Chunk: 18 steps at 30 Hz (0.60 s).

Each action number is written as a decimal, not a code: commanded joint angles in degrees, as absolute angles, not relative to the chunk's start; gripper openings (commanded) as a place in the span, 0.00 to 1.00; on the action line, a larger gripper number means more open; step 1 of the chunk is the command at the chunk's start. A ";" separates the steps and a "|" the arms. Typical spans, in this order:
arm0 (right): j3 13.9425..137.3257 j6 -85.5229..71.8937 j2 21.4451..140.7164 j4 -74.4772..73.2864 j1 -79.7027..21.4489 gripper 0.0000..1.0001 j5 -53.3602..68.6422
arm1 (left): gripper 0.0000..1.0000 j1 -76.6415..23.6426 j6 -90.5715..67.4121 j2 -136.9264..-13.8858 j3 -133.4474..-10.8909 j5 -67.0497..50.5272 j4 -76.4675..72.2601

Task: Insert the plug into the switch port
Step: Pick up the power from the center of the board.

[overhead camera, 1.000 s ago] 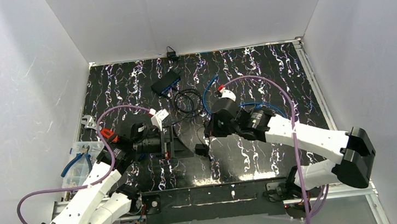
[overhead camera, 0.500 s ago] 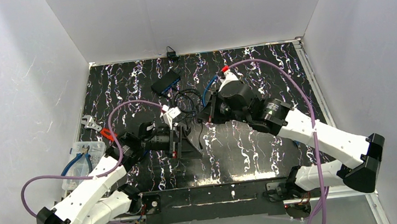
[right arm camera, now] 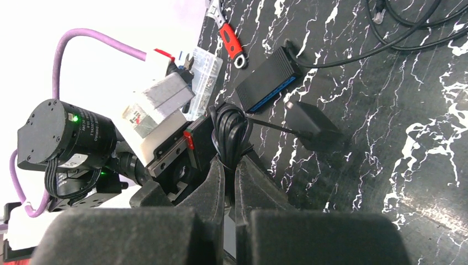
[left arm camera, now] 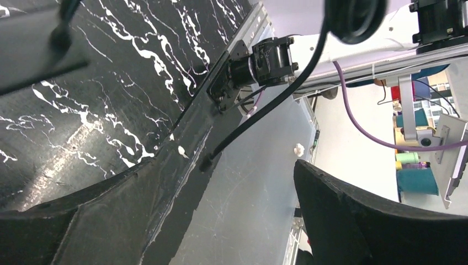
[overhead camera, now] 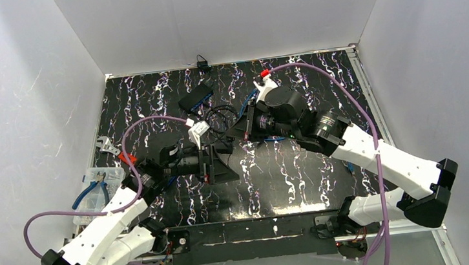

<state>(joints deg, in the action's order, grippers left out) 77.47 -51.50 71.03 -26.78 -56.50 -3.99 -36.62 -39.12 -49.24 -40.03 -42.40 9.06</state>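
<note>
While clear bin (overhead camera: 114, 173) at tabletop (overhead camera: 300, 171) 9 o'clock holds blue pliers (overhead camera: 88, 193), right claw (right arm camera: 230, 165) pinches black cable (right arm camera: 229, 127); left claw (overhead camera: 229, 162) spread. Switch (overhead camera: 195, 97) near 11 o'clock; plug (right arm camera: 378, 15) perhaps on loose cable end.

coiled cable (overhead camera: 220, 117) just beside switch (overhead camera: 195, 98), left pincer (overhead camera: 227, 162) and right pincer (overhead camera: 239, 132) crowding centre, bare mat (overhead camera: 301, 178) front right

Black, blue-faced switch (overhead camera: 195, 98) lies flat, angled.
</note>
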 commanded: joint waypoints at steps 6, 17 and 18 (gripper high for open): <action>79.95 -55.95 70.78 -20.11 -55.51 0.01 -1.33 | 0.78 -36.95 -39.80 -47.11 -40.62 -42.10 3.77; 78.32 -60.40 70.06 -15.31 -55.11 0.01 -1.24 | 0.59 -36.98 -41.42 -45.68 -38.72 -43.73 0.39; 77.92 -60.57 69.76 -14.81 -55.10 0.01 -1.66 | 0.57 -36.92 -41.35 -45.66 -38.73 -43.96 0.36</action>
<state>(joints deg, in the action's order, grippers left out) 77.47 -58.41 71.31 -20.58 -55.44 -1.26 -36.62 -41.39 -46.99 -39.72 -42.36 2.05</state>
